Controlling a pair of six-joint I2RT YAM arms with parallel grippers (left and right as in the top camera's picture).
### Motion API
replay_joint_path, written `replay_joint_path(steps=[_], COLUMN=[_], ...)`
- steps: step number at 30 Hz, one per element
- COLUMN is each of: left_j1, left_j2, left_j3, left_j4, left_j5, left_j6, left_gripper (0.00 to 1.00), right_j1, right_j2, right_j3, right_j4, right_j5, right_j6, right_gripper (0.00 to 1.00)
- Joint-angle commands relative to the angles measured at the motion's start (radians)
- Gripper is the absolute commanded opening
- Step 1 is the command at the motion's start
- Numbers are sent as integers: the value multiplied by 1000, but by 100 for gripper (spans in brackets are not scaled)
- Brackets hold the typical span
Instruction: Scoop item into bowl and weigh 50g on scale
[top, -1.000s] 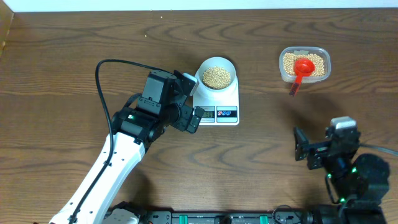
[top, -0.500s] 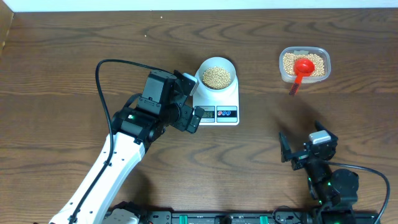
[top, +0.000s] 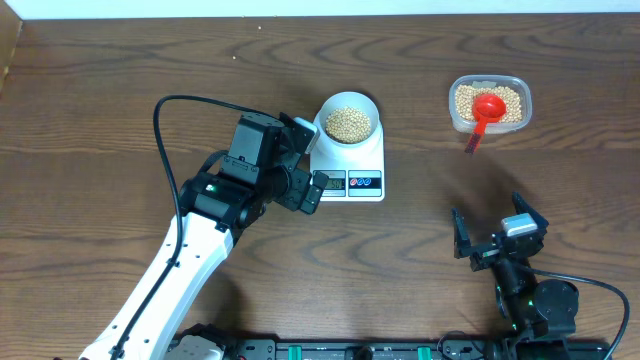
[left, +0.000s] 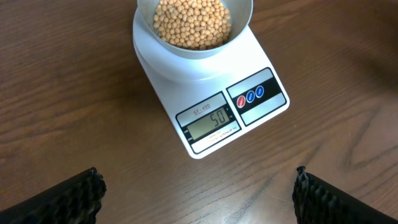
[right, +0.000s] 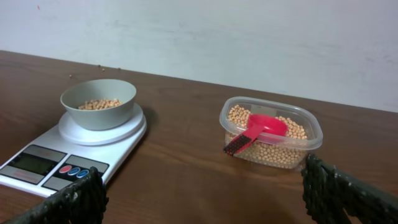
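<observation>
The white bowl (top: 322, 118) holds tan beans (top: 348, 123) and stands on the white scale (top: 372, 160). In the left wrist view the beans (left: 193, 22) fill the bowl (left: 244, 30), and the scale's (left: 177, 90) display (left: 210, 118) reads 50. My left gripper (top: 305, 160) hovers open just left of the scale's display end, with only bare table between its fingers (left: 198, 186). My right gripper (top: 492, 228) is open and empty near the front right edge. From low over the table it (right: 202, 183) faces the bowl (right: 99, 116) and scale (right: 124, 149).
A clear plastic tub (top: 520, 100) of beans sits at the back right, with a red scoop (top: 487, 108) lying in it and its handle over the near rim. In the right wrist view the tub (right: 311, 134) and scoop (right: 264, 127) stand right of the scale. A black cable (top: 160, 130) loops over the left arm.
The right arm has come down lower and turned a little, its gripper still open and empty. The left arm, bowl and scale have not moved.
</observation>
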Motion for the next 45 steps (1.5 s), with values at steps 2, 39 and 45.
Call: replay_joint_path(steps=[2, 39, 45], left_j1=[1, 74, 147], left_j2=[2, -200, -333], left_j3=[7, -7, -63], left_j4=[-2, -54, -34], left_j5=[-6, -10, -2], left_j6=[10, 10, 9], left_gripper=[98, 98, 98], right_j1=[3, 3, 3], right_j2=[-7, -7, -7], right_j3=[-5, -5, -5], right_j4=[1, 1, 1], right_j5=[14, 14, 14], right_j6=[-14, -14, -14], right_gripper=[99, 99, 99])
